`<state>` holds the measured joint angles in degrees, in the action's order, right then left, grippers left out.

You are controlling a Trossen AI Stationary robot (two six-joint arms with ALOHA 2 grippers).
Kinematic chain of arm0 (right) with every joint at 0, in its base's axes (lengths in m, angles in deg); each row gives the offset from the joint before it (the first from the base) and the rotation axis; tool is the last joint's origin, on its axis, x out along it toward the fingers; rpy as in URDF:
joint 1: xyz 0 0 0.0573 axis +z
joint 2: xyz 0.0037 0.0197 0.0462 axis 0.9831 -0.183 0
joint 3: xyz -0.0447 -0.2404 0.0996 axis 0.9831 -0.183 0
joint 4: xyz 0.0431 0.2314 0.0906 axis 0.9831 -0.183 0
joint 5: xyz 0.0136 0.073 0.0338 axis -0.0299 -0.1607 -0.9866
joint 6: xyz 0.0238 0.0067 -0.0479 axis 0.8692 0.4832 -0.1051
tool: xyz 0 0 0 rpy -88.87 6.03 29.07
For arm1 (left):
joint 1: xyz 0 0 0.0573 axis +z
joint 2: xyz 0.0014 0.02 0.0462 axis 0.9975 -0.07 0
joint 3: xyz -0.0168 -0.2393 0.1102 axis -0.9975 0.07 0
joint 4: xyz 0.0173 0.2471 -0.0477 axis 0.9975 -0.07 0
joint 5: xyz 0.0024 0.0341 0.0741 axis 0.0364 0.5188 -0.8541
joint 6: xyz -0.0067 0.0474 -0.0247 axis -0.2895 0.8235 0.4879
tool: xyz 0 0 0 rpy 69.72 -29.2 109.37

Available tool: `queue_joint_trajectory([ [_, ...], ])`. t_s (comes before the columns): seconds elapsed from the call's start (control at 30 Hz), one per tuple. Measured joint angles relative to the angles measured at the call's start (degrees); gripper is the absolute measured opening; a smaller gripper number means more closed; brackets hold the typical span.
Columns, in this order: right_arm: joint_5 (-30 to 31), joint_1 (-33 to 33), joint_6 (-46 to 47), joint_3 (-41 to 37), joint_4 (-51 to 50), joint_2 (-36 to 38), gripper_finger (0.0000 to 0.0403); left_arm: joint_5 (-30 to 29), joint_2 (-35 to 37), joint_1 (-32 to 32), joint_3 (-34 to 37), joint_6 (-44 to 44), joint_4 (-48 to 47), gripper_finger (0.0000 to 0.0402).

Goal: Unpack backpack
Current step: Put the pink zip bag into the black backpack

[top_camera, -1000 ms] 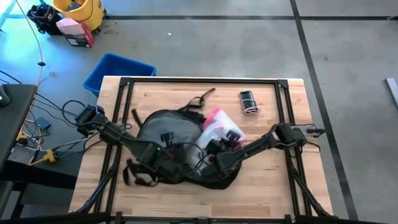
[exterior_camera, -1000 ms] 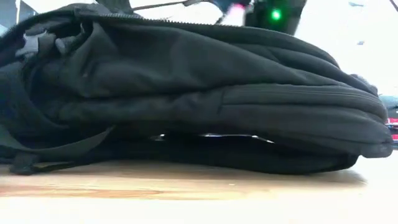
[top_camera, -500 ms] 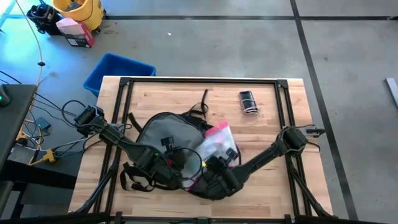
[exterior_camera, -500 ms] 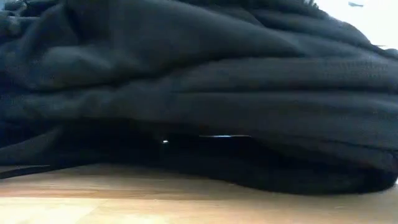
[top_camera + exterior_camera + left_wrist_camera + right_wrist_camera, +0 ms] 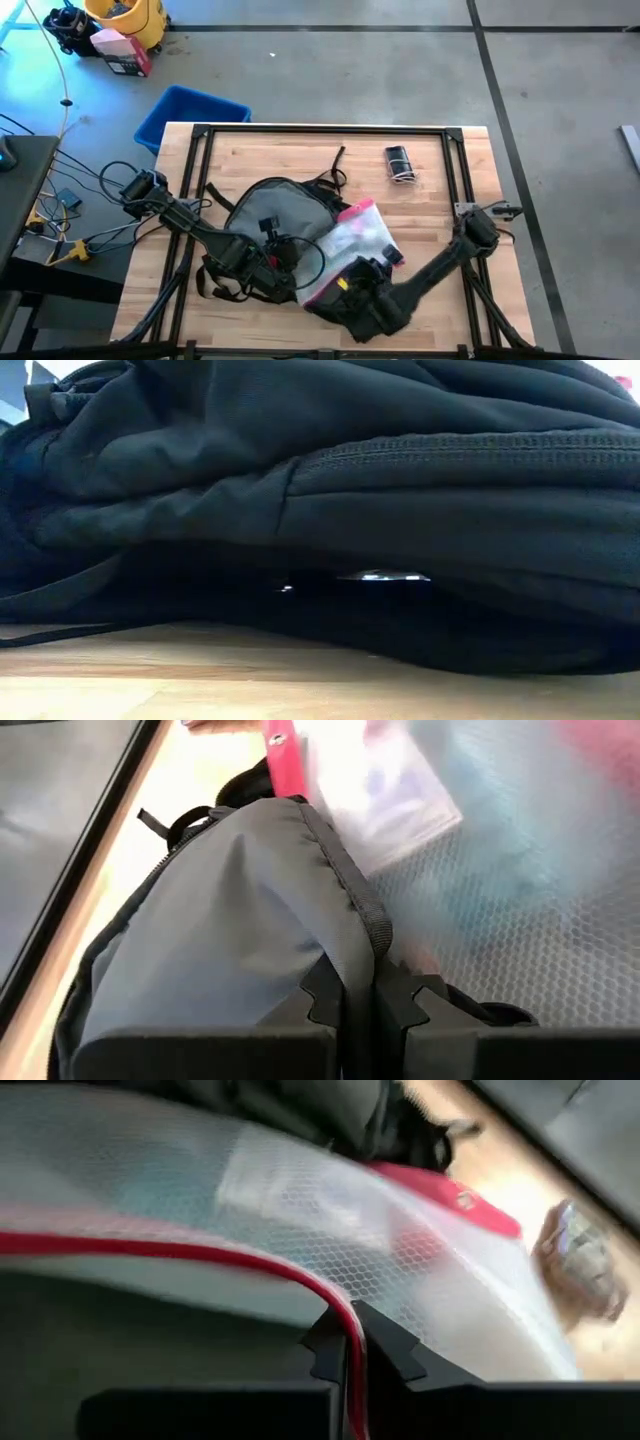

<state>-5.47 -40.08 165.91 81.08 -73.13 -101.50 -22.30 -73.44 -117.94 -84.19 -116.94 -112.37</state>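
Note:
The black backpack (image 5: 270, 215) lies on the table with its grey padded panel up; in the low view the backpack (image 5: 320, 500) fills the picture, its underside on the wood. A clear pink-edged pouch (image 5: 355, 240) sticks out of its right side, lying over the black fabric. My left gripper (image 5: 285, 262) is shut on the backpack near the table's middle. To its right, my right gripper (image 5: 350, 290) is shut on the pouch. My left gripper pinches the black piped seam (image 5: 362, 945) at the edge of the grey panel between its two fingers. The fingers slant down and lie across the seam. The backpack's underside stays on the table. My right gripper pinches the pouch's pink border (image 5: 335, 1302) between its two fingers, which slant down from the table's near side. The pouch stretches away from the fingers over the backpack, toward the table's far side.
A small dark item with a white cord (image 5: 400, 163) lies at the table's far right. A blue bin (image 5: 190, 115) stands on the floor past the far left corner. Bare wood (image 5: 430, 230) shows to the right of the backpack.
My right gripper has moved toward the table's near edge and risen, rolling as it went, drawing the pouch farther out of the backpack. The backpack has shifted toward the near edge and now fills the low view. My left gripper has kept its hold in place.

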Motion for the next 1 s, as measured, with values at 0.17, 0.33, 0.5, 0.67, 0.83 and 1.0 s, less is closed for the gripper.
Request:
queue_joint_trajectory([
  [0.17,-3.08,1.79,0.79,1.89,-0.16,-0.07,0.0,-0.75,0.0,0.07,0.0,0.0,-0.02,0.0],
  [0.33,-3.1,1.64,0.75,3.96,-0.02,-0.06,0.0,-1.3,0.0,0.11,0.0,0.02,-0.16,0.0],
  [0.5,-8.18,-0.04,-5.64,3.95,8.09,-1.31,0.0,-1.29,0.0,0.16,0.0,0.04,-0.26,0.0],
  [0.67,-9.5,-0.44,-26.42,3.95,15.88,-4.01,0.0008,-1.2,0.0,0.18,0.0,0.26,-0.42,0.0],
  [0.83,-13.2,-1.14,-39.7,4.04,16.64,-4.41,0.0067,-0.8,0.0,0.18,0.0,0.24,-0.69,0.0],
  [1.0,-23.5,-1.65,-49.27,10.88,13.88,-4.28,0.0146,-0.52,0.0,0.16,0.0,0.48,-0.72,0.0],
])
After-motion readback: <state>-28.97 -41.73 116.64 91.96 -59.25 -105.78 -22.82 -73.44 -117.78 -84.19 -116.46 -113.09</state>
